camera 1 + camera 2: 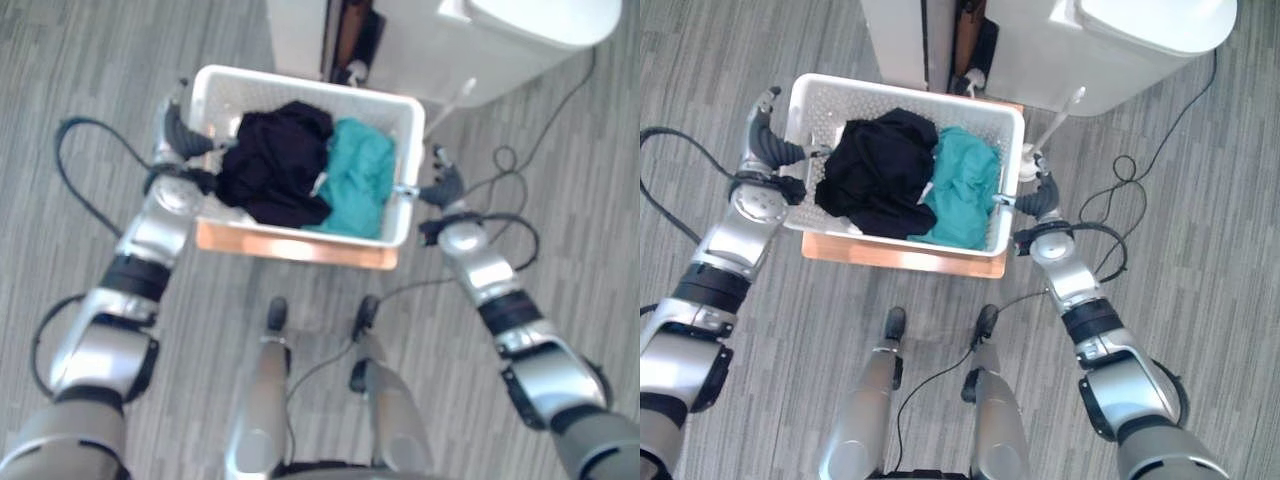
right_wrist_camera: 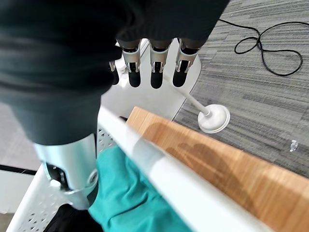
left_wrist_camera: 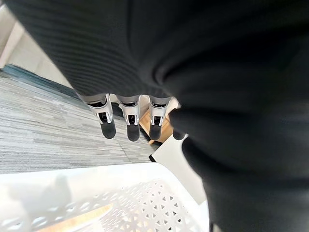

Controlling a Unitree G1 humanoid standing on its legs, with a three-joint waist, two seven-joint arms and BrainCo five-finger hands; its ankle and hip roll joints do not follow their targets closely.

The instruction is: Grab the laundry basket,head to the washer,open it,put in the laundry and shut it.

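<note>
Basket [image 1: 1010, 125]: white, perforated, rectangular, long axis left-right, holding black clothes [image 1: 880, 170] and teal clothes [image 1: 962, 185], on a wooden board [image 1: 900, 258] near the toilet [image 1: 1120, 50]. Left hand [image 1: 765, 140] and right hand [image 1: 1035, 195] flank it, fingers straight.

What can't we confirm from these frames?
- Left hand grip on the white perforated plastic laundry basket: left wrist view blocked by its dark cover; contact unseen.
- Right hand: the fingers look straight beside the basket rim; a hold isn't confirmed.
- White toilet: cut off by the top edge; the rest hidden.
- Anything beneath the black garment and teal garment: covered.
</note>
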